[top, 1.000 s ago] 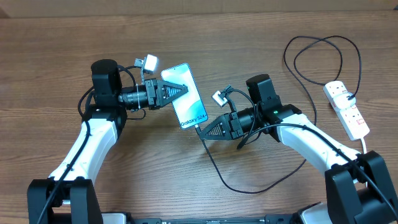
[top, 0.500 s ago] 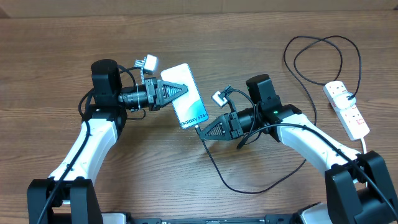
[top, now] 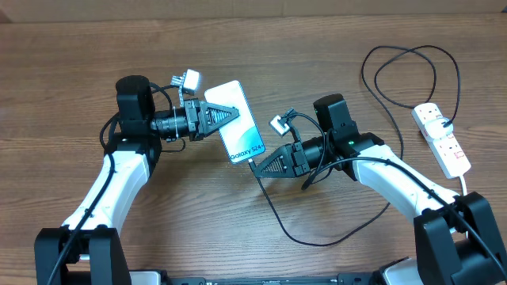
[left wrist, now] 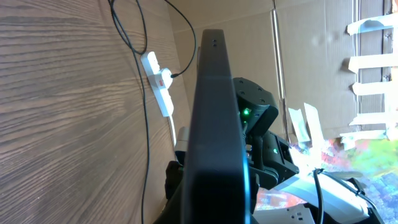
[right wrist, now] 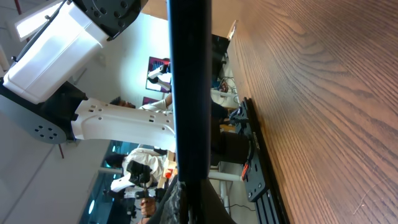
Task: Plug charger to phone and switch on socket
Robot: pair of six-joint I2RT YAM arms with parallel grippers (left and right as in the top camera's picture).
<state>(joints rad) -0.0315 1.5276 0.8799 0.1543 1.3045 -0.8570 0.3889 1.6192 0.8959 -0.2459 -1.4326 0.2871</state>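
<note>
We've got the left hand [top: 228,112] clamped on the phone [top: 247,136]. The right hand [top: 257,165] is pinching the charger [top: 273,212] tip right at the phone's bottom edge, and the socket [top: 442,141] sits far right.

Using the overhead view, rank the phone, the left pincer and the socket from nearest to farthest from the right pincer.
1. phone: just up-left of the right pincer, its lower edge at the tips.
2. left pincer: farther up-left, gripping the phone's upper part.
3. socket: far off to the right.
</note>
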